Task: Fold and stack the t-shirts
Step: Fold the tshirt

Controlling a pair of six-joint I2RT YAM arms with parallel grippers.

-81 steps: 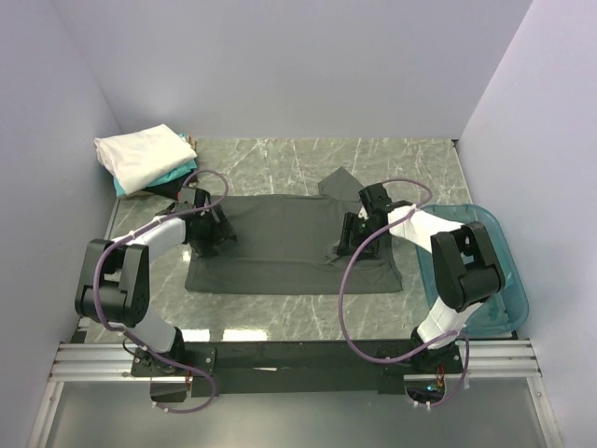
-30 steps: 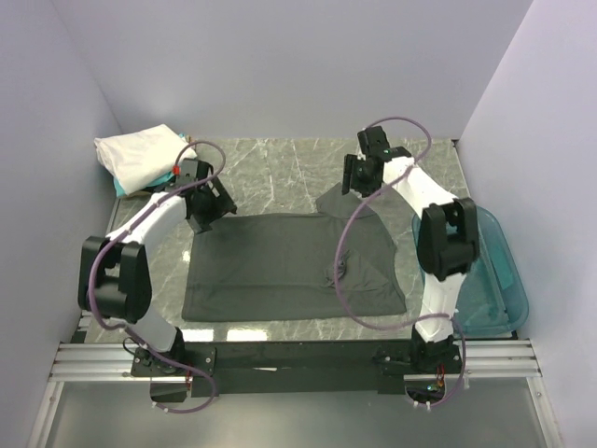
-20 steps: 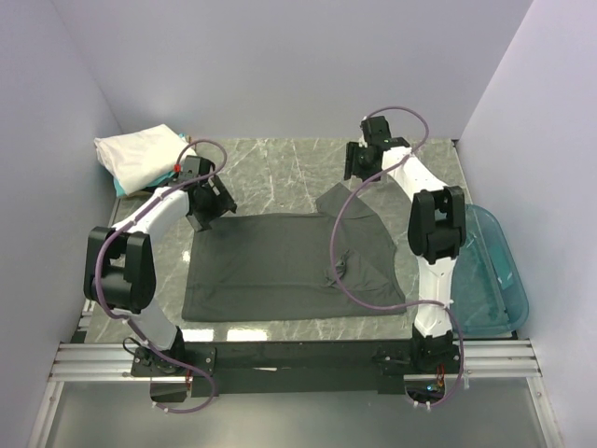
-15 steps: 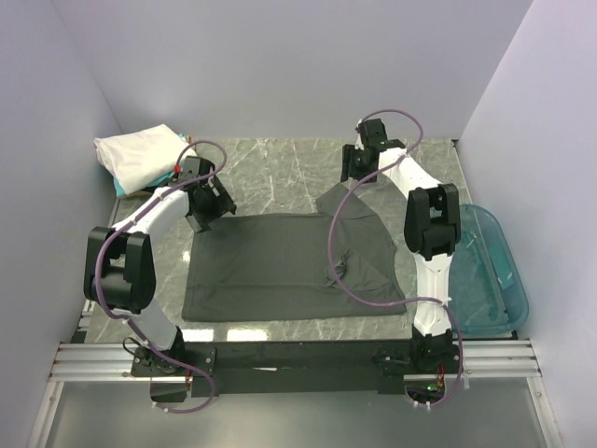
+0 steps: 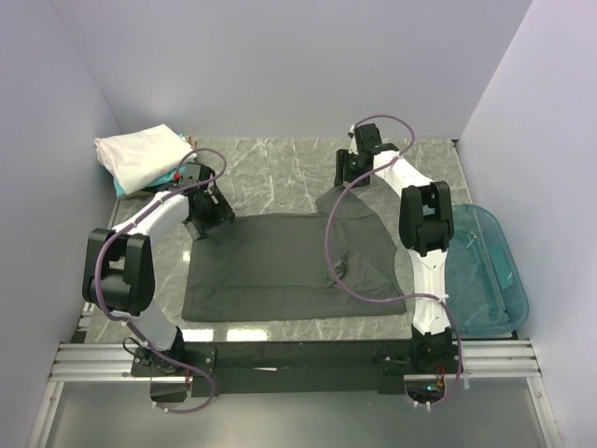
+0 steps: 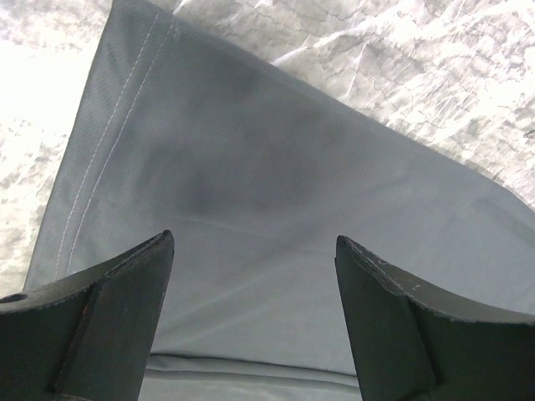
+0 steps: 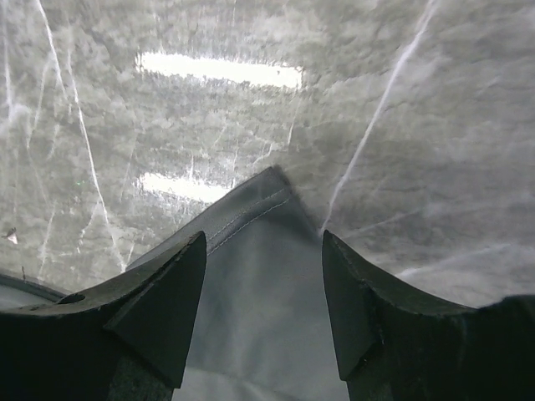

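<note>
The large charcoal-grey t-shirt [image 5: 289, 261] lies partly folded on the marble table. My left gripper [image 5: 203, 217] hangs open over its far left corner; the grey cloth [image 6: 276, 209] fills the left wrist view between the fingers. My right gripper [image 5: 352, 173] is open above the shirt's far right sleeve tip [image 5: 338, 198]; the stitched sleeve corner [image 7: 267, 251] shows between its fingers. A folded white shirt [image 5: 140, 154] lies on a teal one [image 5: 163, 179] at the far left corner. The black folded shirt is not visible.
A translucent blue plastic tub [image 5: 485, 271] sits at the right edge of the table beside the right arm. Purple walls close in the table on the left, back and right. Purple cables loop from both arms over the shirt.
Both grippers are still open, and the left one has risen slightly. The right gripper moved far back to the sleeve tip. The shirt still lies partly folded; the left gripper shifted slightly.
</note>
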